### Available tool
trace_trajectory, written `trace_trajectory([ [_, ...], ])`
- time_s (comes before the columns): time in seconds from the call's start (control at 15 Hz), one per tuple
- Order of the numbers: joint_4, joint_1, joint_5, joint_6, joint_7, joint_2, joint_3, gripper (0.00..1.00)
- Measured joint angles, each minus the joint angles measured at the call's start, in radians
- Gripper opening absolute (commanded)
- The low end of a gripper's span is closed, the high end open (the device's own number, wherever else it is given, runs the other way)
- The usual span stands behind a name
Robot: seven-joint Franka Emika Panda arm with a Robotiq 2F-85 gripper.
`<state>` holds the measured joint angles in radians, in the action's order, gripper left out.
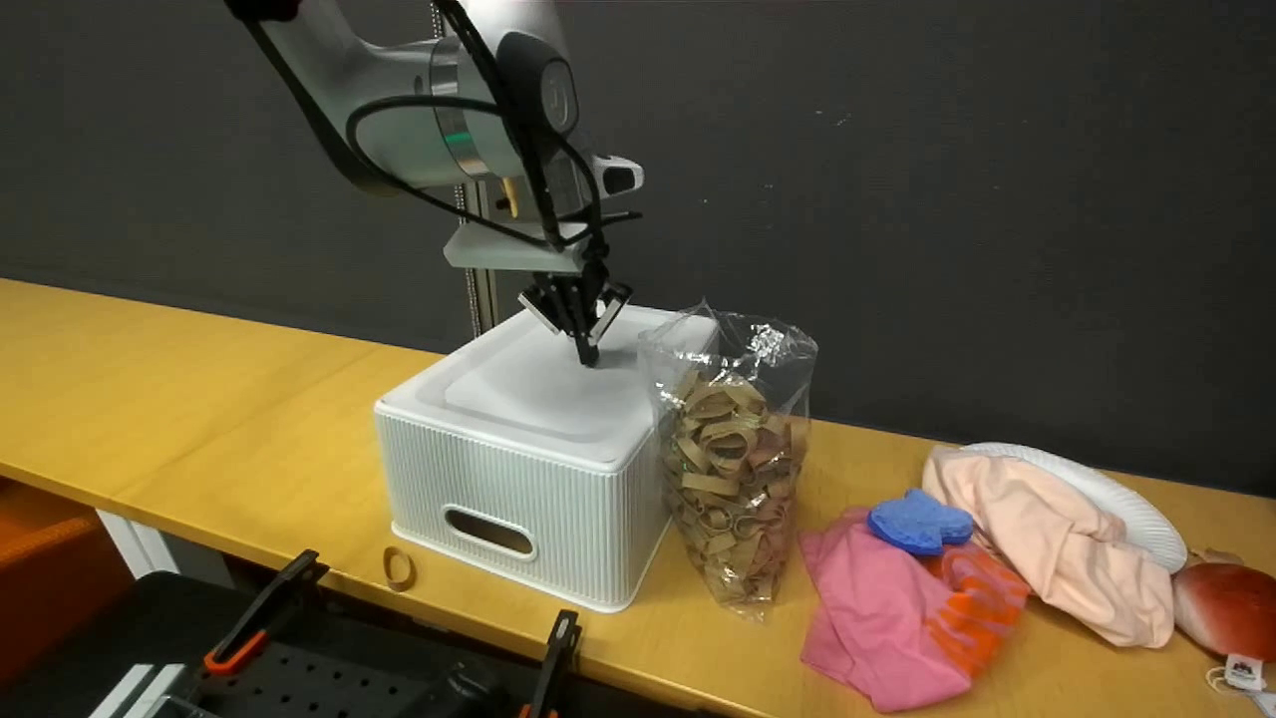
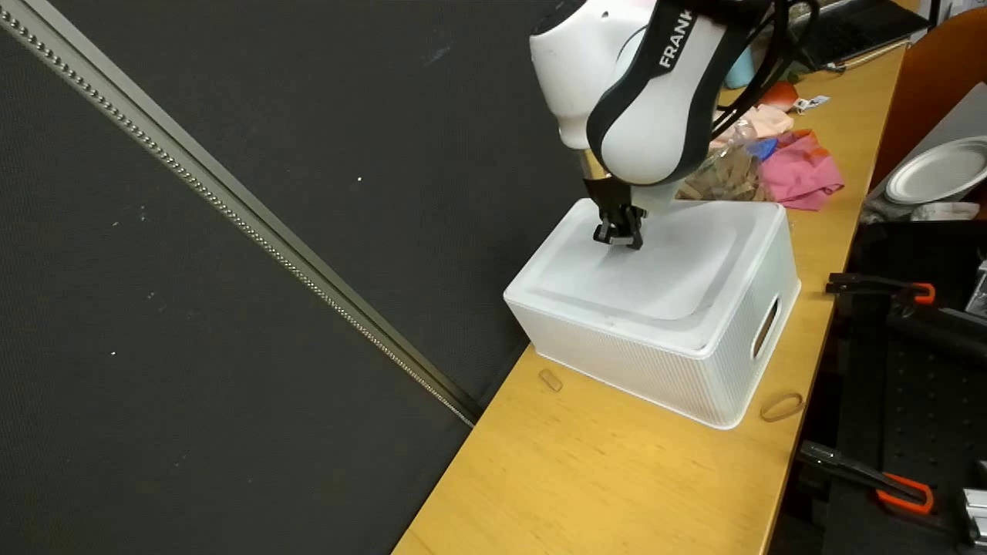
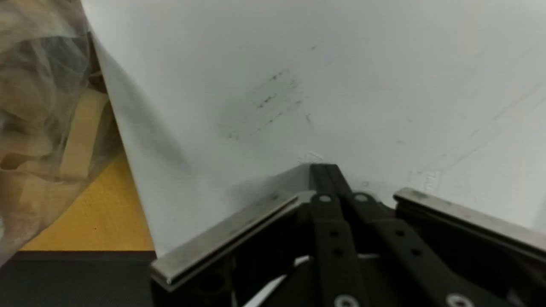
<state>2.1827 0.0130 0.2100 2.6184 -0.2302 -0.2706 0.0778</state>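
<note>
You are holding the jaws fully together, empty, over the white box (image 1: 538, 459) (contact unclear); between long edges of the table (image 1: 199, 389), it is likely propping the bag (image 1: 733, 479).

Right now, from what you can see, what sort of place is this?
Probably a robotics lab or a workshop corner of an office, though I can't be certain: a robot arm hangs over a long wooden table, with clamps at its edge by a perforated black board.

Holding a white, black-trimmed jointed arm (image 2: 648, 142) bent, pointing a black, 2-fingered metal gripper (image 3: 326, 171) downward, touching fingertips (image 3: 318, 182) together.
</note>
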Motion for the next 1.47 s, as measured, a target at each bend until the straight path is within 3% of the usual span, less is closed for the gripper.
trace_trajectory([
  [1.47,0.064,0.041,-0.059,0.017,0.018,0.038,-0.067,0.00],
])
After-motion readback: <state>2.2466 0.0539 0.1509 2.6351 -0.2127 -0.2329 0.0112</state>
